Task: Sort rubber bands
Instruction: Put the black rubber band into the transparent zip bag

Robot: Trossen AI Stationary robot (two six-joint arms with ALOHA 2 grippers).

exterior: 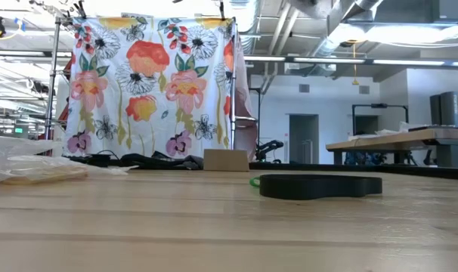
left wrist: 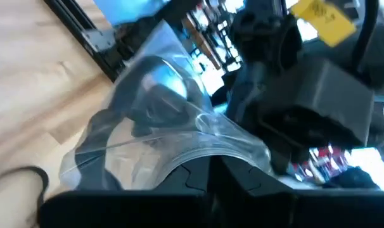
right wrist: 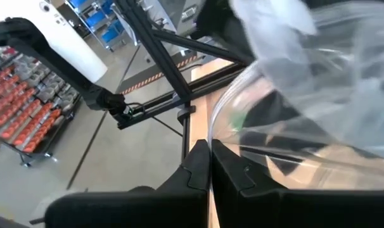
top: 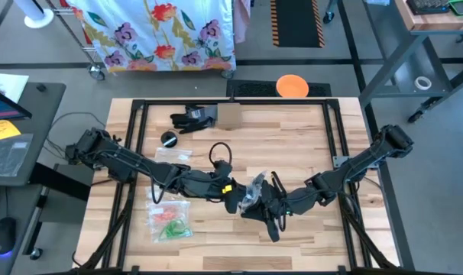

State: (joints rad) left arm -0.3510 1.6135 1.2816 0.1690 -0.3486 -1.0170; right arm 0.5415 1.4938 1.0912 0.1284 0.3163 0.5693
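Observation:
Rubber bands, green and red-orange, lie inside clear bags on the table's near left. Both arms meet above the table's middle. Between them hangs a crumpled clear plastic bag, with my left gripper and my right gripper both shut on it. The left wrist view shows the bag spreading out beyond the shut fingers. In the right wrist view the bag bulges past the gripper, with a small green bit seen through it. My left gripper pinches a bunched fold of the clear bag between its two shut fingers, roughly level, coming from the table's left. The bag is lifted clear of the table. My right gripper pinches the bag's curved edge between its two shut fingers, roughly level, coming from the table's right. The film billows away beyond the fingertips.
Another clear bag and a black cable loop lie left of centre. A small black round object, a black bundle and a cardboard box sit toward the far edge. A black frame borders the table.

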